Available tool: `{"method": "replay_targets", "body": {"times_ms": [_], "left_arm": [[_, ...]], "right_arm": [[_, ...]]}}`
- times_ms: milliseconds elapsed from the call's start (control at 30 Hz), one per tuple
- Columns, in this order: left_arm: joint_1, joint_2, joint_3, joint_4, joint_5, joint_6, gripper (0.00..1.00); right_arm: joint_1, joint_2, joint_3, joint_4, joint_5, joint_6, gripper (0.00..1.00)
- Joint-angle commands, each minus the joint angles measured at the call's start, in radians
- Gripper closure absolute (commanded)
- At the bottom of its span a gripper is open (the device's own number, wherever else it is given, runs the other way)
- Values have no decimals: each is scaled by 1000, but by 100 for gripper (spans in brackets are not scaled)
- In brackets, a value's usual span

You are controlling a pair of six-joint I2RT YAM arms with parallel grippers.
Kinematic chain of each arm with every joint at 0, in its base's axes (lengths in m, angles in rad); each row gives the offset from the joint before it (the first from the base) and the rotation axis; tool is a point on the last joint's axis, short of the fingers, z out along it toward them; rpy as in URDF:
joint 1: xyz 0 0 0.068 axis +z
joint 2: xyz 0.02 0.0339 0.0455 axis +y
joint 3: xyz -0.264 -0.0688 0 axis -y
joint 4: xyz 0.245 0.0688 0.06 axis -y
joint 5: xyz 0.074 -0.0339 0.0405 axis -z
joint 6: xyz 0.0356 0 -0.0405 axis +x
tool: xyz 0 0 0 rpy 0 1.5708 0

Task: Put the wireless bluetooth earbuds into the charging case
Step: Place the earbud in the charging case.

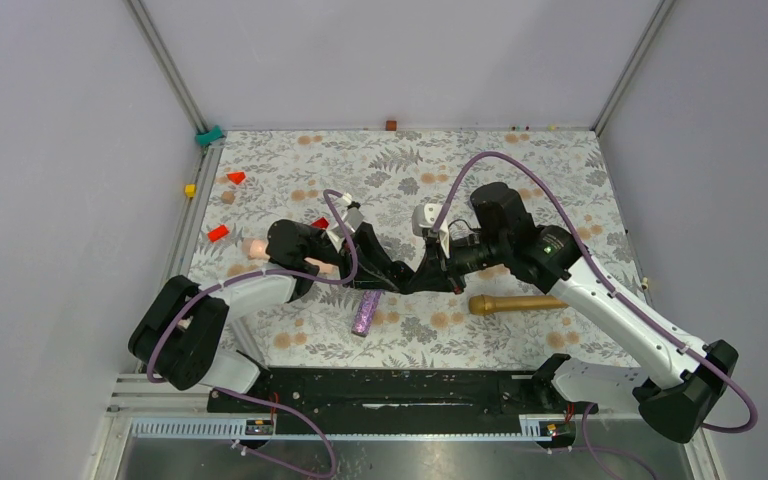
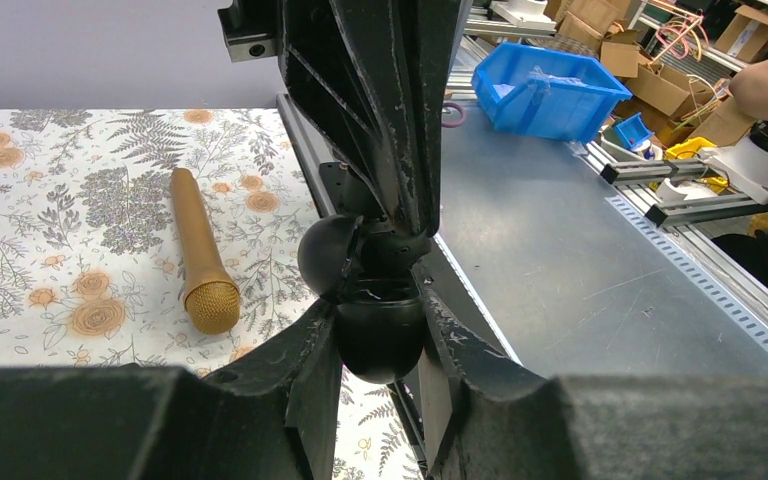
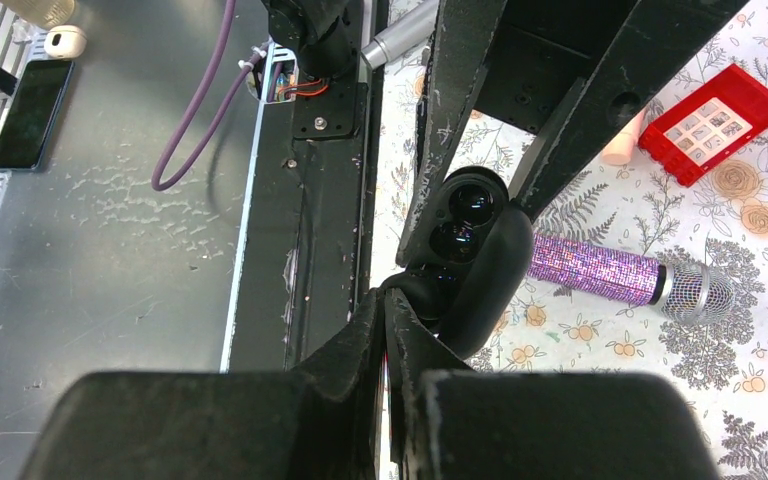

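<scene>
Clamping the charging case by its sides, the left gripper holds it off the table, just beyond the purple glitter microphone and a little to its right. The case's lid hangs open. The right gripper meets the case from the right. Its fingers are pressed together and their tips are at the case's open mouth. Whether anything small is pinched between them cannot be told. Two glossy dark rounds sit one beside the other in the case's open body; they may be the earbuds seated or only bare wells, and the pictures do not settle which. A gold microphone lies flat to the right of the purple microphone, well apart from it.
</scene>
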Motion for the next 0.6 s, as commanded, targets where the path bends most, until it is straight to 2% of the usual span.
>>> {"method": "replay_targets", "body": {"times_ms": [0, 267, 567], "left_arm": [[-11, 0, 43, 61, 14, -4, 99], [-15, 2, 44, 62, 16, -8, 99], [-16, 1, 47, 66, 16, -15, 100]], "right_arm": [[16, -3, 34, -6, 2, -36, 97], [41, 4, 42, -14, 63, -63, 95], [66, 28, 52, -17, 164, -55, 77]]}}
